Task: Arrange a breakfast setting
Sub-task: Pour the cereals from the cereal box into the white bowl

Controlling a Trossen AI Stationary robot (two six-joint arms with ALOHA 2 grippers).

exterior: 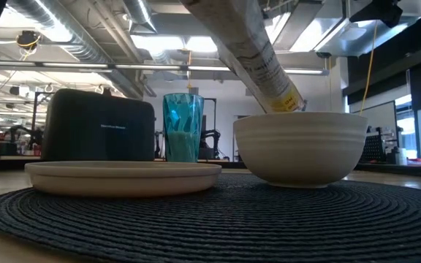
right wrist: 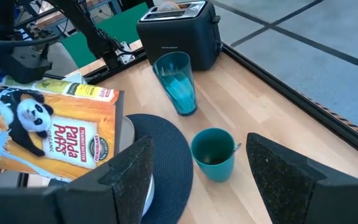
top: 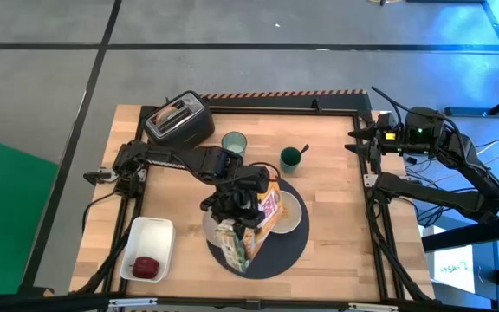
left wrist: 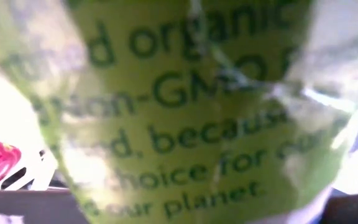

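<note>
The left gripper [top: 236,208] holds a cereal box [top: 258,217] over the round mat [top: 267,256] near the worktop's front middle, jaws closed on the box, apparently to pour. The box is tilted, its long axis slanting down with its open end dipping into the white bowl [exterior: 302,146], though the contents are hidden. The plate [exterior: 123,175] lies beside the bowl. The right gripper [top: 358,139] waits at the far right, jaws wide.
</note>
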